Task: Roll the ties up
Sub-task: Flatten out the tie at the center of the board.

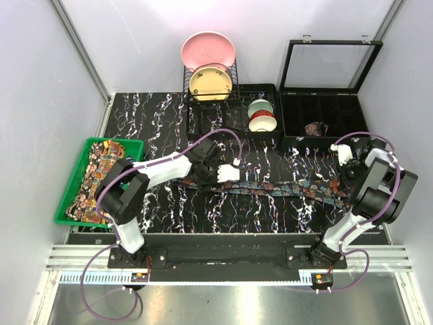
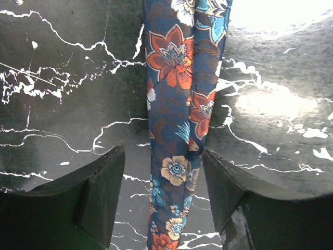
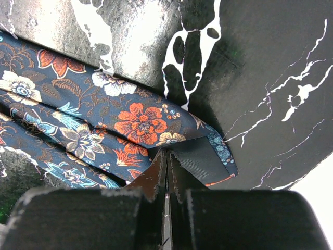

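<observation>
A dark blue tie with orange and cream flowers lies stretched left to right across the black marble table. My left gripper is open just above its narrow part; in the left wrist view the tie runs between the two spread fingers without touching them. My right gripper is at the tie's right end. In the right wrist view it is shut on the tie's wide end, whose black lining is folded over. A small brownish rolled tie sits in the black box.
A green bin at the left holds yellow-orange paisley ties. A black compartment box with an open glass lid stands at the back right. A dish rack with pink and yellow plates and stacked bowls stand at the back.
</observation>
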